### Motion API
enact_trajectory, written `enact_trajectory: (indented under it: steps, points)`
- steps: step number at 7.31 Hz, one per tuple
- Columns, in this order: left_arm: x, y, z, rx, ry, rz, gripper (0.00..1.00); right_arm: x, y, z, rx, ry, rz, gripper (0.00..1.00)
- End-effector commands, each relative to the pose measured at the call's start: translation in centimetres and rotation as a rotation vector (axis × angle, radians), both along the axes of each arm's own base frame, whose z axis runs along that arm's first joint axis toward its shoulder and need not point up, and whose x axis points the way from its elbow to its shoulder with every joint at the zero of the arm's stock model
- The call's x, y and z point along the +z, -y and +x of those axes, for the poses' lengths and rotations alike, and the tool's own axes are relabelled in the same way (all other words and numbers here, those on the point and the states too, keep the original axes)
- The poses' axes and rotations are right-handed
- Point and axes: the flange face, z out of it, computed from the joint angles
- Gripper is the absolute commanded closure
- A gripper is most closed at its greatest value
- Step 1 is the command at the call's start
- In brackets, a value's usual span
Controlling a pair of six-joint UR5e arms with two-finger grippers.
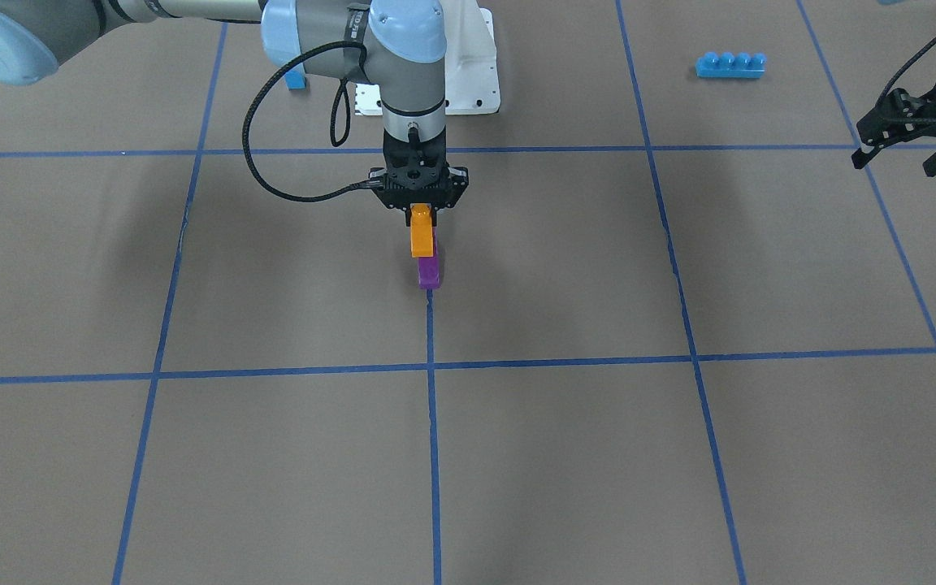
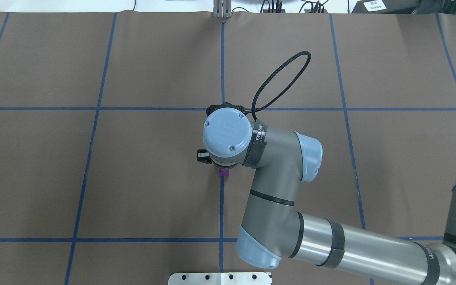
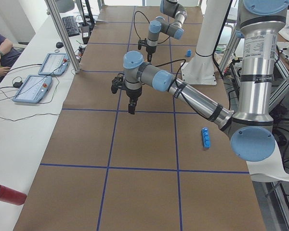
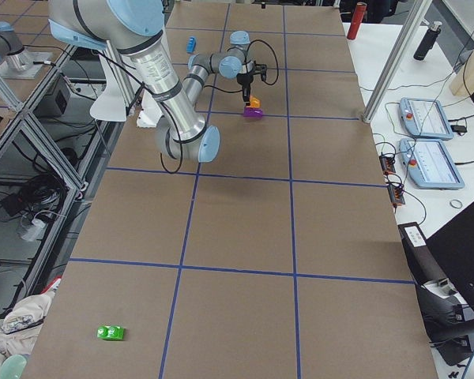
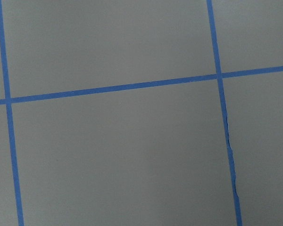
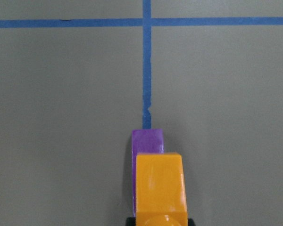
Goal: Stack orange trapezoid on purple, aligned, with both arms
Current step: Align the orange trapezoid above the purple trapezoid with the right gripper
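Note:
My right gripper (image 1: 422,218) is shut on the orange trapezoid (image 1: 422,233) and holds it stud-up just above the purple block (image 1: 429,273), which stands on the table on a blue tape line. In the right wrist view the orange trapezoid (image 6: 159,184) covers most of the purple block (image 6: 147,140) and sits slightly to one side of it. I cannot tell whether they touch. From overhead only the purple block (image 2: 223,171) shows below the wrist. My left gripper (image 1: 899,158) hangs open and empty far off to the side.
A long blue four-stud brick (image 1: 730,65) lies near the left arm's side. A small blue block (image 1: 296,80) sits by the white base plate (image 1: 472,77). A green object (image 4: 110,332) lies on the table's right side. Blue tape lines grid the brown table.

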Motion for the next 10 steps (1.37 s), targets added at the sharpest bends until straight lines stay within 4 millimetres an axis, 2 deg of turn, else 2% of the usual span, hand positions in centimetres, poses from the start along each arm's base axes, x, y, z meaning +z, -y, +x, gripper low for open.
enact_trajectory:
  steps: [1, 10]
  points:
    - [0.06, -0.04, 0.04, 0.001, 0.000, -0.001, 0.00, 0.12, -0.22, -0.31, -0.002, -0.001, -0.002, 1.00]
    - [0.39, 0.08, 0.15, 0.006, 0.003, -0.004, 0.00, 0.90, 0.05, -1.28, 0.010, -0.030, 0.014, 1.00]
